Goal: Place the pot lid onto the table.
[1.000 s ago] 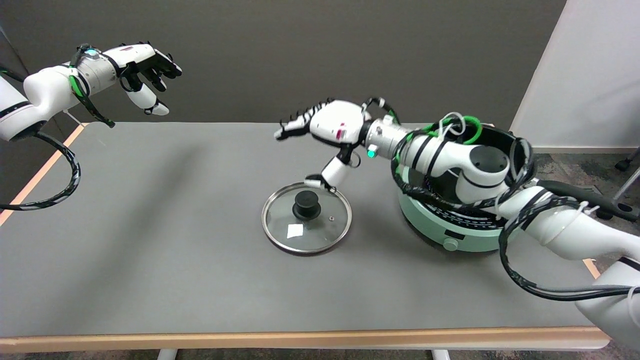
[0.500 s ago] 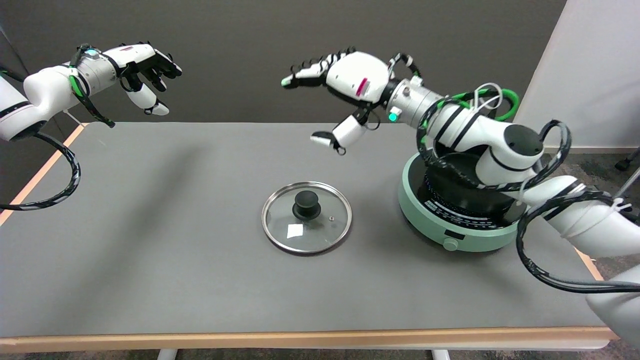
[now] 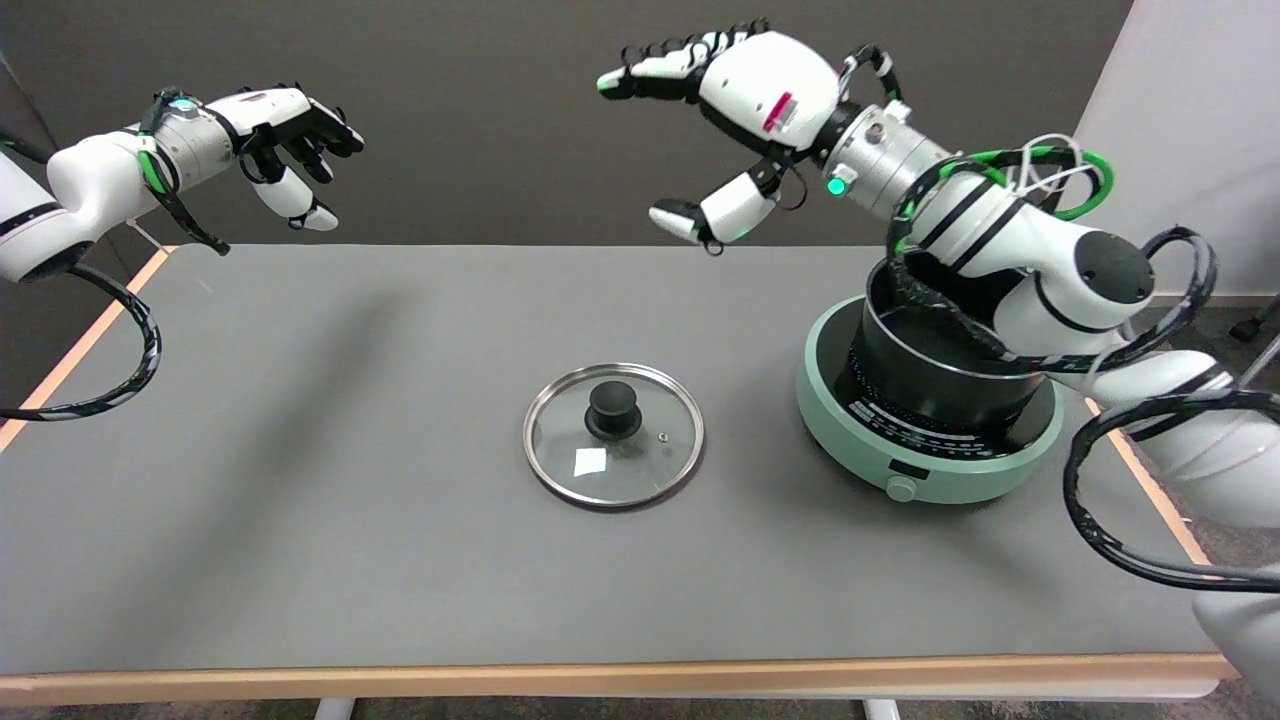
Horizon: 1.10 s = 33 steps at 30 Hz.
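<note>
A round glass pot lid [image 3: 613, 436] with a steel rim and a black knob lies flat on the grey table [image 3: 300, 450], near its middle. My right hand [image 3: 740, 110] hangs high in the air behind and to the right of the lid, well clear of it. Its fingers are spread and hold nothing. A black pot [image 3: 935, 350] stands uncovered on a green cooker [image 3: 925, 440] at the right, partly hidden by my right arm.
The idle left hand [image 3: 285, 125] is held in the air at the upper left. The table's wooden front edge [image 3: 600, 680] runs along the bottom. A white wall panel [image 3: 1180, 130] stands at the right rear.
My right hand has risen from just beside the lid's far rim to high above the table and drawn back to the right. The lid has stayed flat where it lay.
</note>
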Each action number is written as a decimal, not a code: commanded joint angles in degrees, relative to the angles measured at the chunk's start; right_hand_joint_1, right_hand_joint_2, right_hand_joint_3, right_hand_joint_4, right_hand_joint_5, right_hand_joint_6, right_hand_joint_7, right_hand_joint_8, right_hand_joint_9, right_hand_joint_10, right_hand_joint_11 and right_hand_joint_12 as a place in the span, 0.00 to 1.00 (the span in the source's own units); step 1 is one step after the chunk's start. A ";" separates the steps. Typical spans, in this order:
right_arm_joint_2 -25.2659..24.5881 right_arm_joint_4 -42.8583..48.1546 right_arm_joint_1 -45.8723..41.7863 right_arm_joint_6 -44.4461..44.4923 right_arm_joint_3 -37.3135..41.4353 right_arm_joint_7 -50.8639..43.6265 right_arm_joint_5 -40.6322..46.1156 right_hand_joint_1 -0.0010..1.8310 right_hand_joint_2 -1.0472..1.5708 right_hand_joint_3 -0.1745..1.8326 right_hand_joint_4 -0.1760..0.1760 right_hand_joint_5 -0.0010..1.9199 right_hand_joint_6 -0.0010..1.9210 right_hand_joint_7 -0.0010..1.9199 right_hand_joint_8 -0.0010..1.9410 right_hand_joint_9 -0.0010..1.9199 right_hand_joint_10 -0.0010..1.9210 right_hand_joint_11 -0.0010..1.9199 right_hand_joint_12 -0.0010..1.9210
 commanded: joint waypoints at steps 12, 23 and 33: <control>0.56 13.73 -14.44 -4.98 15.35 -0.52 -7.26 0.44 0.59 0.54 0.76 0.26 0.11 0.34 0.11 0.32 0.24 0.25 0.60; -0.11 14.56 -15.35 -5.60 15.80 -0.52 -7.26 0.44 0.59 0.54 0.75 0.26 0.11 0.35 0.11 0.33 0.25 0.26 0.61; -0.27 14.95 -15.08 -5.60 15.99 -0.60 -7.26 0.44 0.59 0.54 0.75 0.27 0.11 0.35 0.11 0.33 0.26 0.26 0.61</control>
